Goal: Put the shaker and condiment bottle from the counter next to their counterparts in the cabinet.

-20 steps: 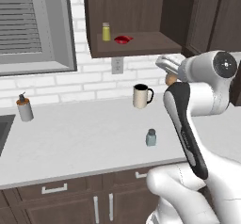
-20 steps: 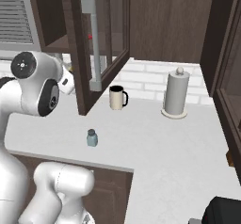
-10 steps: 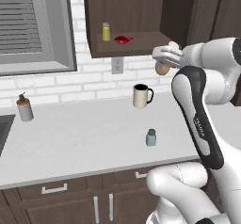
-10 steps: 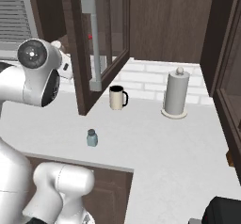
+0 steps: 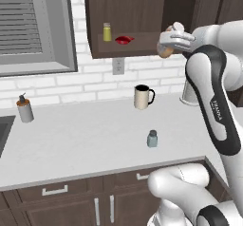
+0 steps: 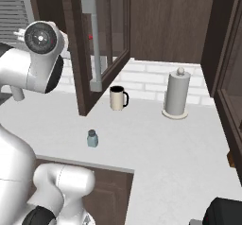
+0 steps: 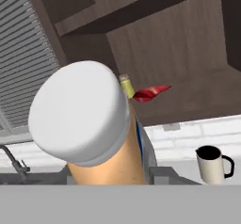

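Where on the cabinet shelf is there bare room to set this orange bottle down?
The cabinet shelf lies bare right of the red item, up to the gripper holding the condiment bottle. The left end is crowded: the yellow-green shaker stands beside the red item.

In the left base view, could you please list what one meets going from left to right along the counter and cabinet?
Pump dispenser → yellow-green shaker → red item → mug → blue-grey shaker → orange condiment bottle held in the gripper.

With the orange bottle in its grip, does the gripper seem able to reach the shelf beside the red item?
Probably yes: the gripper holds the condiment bottle near the open cabinet, with bare shelf right of the red item.
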Robot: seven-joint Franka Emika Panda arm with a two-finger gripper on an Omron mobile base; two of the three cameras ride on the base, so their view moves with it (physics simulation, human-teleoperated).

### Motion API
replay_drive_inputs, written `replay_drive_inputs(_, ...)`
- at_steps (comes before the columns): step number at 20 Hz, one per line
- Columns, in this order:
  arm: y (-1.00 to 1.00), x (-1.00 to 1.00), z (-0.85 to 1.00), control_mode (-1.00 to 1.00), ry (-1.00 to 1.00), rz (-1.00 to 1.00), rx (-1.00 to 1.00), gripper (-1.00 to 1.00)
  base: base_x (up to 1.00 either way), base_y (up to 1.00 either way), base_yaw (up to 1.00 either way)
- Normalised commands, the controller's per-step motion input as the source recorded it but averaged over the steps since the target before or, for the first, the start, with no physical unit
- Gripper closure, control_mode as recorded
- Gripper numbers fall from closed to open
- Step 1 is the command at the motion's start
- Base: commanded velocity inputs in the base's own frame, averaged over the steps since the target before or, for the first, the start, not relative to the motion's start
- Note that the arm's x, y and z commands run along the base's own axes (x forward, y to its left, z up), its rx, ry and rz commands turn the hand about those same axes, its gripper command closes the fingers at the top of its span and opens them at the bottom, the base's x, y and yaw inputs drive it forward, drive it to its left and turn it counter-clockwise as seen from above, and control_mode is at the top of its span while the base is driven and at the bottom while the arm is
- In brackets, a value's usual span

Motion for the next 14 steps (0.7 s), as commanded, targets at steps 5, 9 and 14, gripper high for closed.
replay_drive_inputs(5, 0.23, 0.0, 0.18, -1.0, 0.0, 0.02, -0.12, 1.0, 0.0, 0.0, 0.0)
replay_drive_inputs(9, 0.07, 0.0, 0.0, -1.0, -0.02, 0.0, -0.16, 1.0, 0.0, 0.0, 0.0)
replay_drive_inputs(14, -0.03, 0.0, 0.0, -1.0, -0.05, 0.0, -0.09, 1.0, 0.0, 0.0, 0.0)
